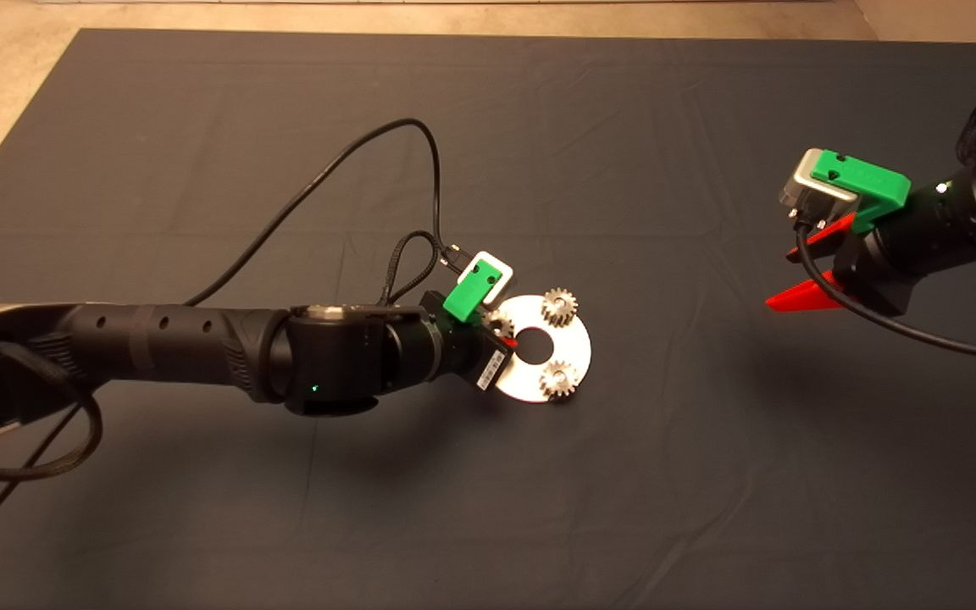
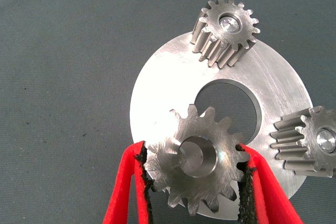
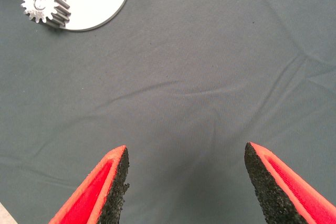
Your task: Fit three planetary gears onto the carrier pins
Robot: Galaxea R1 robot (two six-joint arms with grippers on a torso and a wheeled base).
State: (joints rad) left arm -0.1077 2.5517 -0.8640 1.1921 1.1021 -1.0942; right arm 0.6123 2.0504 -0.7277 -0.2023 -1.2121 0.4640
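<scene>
From my seat the nearest thing is the left gripper (image 2: 194, 182); its two red fingers (image 2: 123, 192) with black gritty pads are clamped on the toothed rim of the third gear (image 2: 197, 160), one finger on each side. That gear's bore points up toward the wrist camera, its axis upright or close to it, and I see a silver pin end inside the bore; whether the gear is fully down on the disc I cannot tell. It is silvery-dark metal with a brushed, scuffed face and blunt teeth; it sits over the disc's edge at about nine o'clock in the head view (image 1: 501, 322).

The carrier disc (image 2: 163, 87) is flat, round, bright brushed metal with a large centre hole, lying flat on the dark cloth mat (image 1: 488, 474), which shows faint creases. Two more planetary gears stand on it with axes upright, each with a shiny pin tip showing in its bore; one at about one o'clock on the disc (image 1: 560, 305), the other at about five o'clock (image 1: 557, 379), both overhanging the rim slightly.

Farther out, the right gripper (image 3: 186, 182) hangs above bare mat at roughly three o'clock, well apart from the disc; its fingers are spread wide and hold nothing.
</scene>
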